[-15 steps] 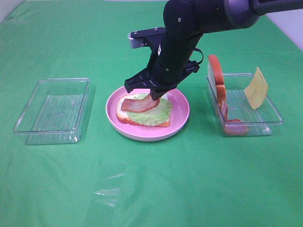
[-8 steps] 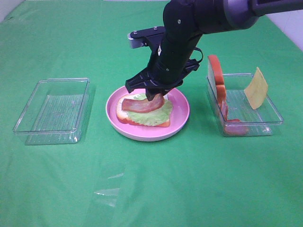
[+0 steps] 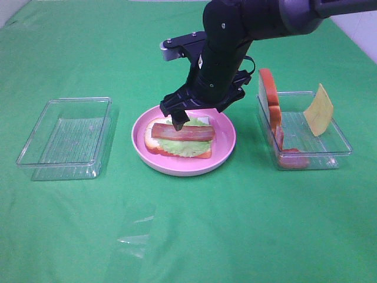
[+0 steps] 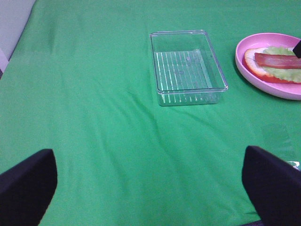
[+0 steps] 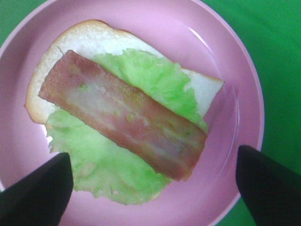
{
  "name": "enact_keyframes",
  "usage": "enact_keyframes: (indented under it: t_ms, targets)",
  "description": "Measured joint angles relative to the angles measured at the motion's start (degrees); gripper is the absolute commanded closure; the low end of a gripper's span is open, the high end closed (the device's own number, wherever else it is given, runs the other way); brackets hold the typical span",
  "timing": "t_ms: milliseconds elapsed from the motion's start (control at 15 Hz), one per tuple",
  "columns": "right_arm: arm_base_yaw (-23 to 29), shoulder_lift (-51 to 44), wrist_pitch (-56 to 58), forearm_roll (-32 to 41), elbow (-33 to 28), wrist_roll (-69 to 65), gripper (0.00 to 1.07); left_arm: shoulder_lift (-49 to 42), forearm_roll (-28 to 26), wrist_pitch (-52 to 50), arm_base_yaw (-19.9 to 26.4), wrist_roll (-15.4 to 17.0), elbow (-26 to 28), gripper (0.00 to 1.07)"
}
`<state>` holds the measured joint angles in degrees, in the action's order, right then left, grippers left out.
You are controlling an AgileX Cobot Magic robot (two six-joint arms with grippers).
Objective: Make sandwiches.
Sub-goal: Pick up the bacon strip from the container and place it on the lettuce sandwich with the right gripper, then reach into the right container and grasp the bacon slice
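On the pink plate (image 3: 227,138) lies an open sandwich. It is a white bread slice (image 3: 154,147), ruffled green lettuce (image 3: 189,145) and a reddish bacon strip (image 3: 182,131) lying flat on top. My right gripper (image 3: 191,118) hovers just above the bacon, open and holding nothing. The right wrist view looks straight down on the bacon (image 5: 122,115), lettuce (image 5: 155,77) and bread (image 5: 89,37), with the right gripper (image 5: 153,190) spread wide. My left gripper (image 4: 149,188) is open over bare green cloth, away from the plate (image 4: 263,82).
An empty clear tray (image 3: 35,156) stands left of the plate, also in the left wrist view (image 4: 188,96). The right-hand clear tray (image 3: 330,154) holds an upright bread slice (image 3: 268,94), a yellow cheese slice (image 3: 318,109) and a red piece (image 3: 291,158). A faint clear sheet (image 3: 135,236) lies on the front cloth.
My right gripper has opened and let go of the bacon strip, which now lies flat on the lettuce. The gripper has shifted slightly sideways. The left arm has not moved.
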<state>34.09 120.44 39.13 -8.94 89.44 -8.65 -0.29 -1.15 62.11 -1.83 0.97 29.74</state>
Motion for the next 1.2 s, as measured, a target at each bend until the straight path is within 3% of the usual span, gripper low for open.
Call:
enact_keyframes:
  t_ms: [467, 933, 1200]
  targets:
    - [0.0, -8.25, 22.0, -2.01, 9.22, 2.41, 0.15, 0.0, 0.0, 0.0, 0.0, 0.0, 0.0, 0.04]
    - [-0.4, -15.18, 30.19, -7.28, 9.8, 2.92, 0.15, 0.0, 0.0, 0.0, 0.0, 0.0, 0.0, 0.04]
    - [-7.33, -16.84, 30.31, -3.04, 9.8, 3.04, 0.15, 0.0, 0.0, 0.0, 0.0, 0.0, 0.0, 0.04]
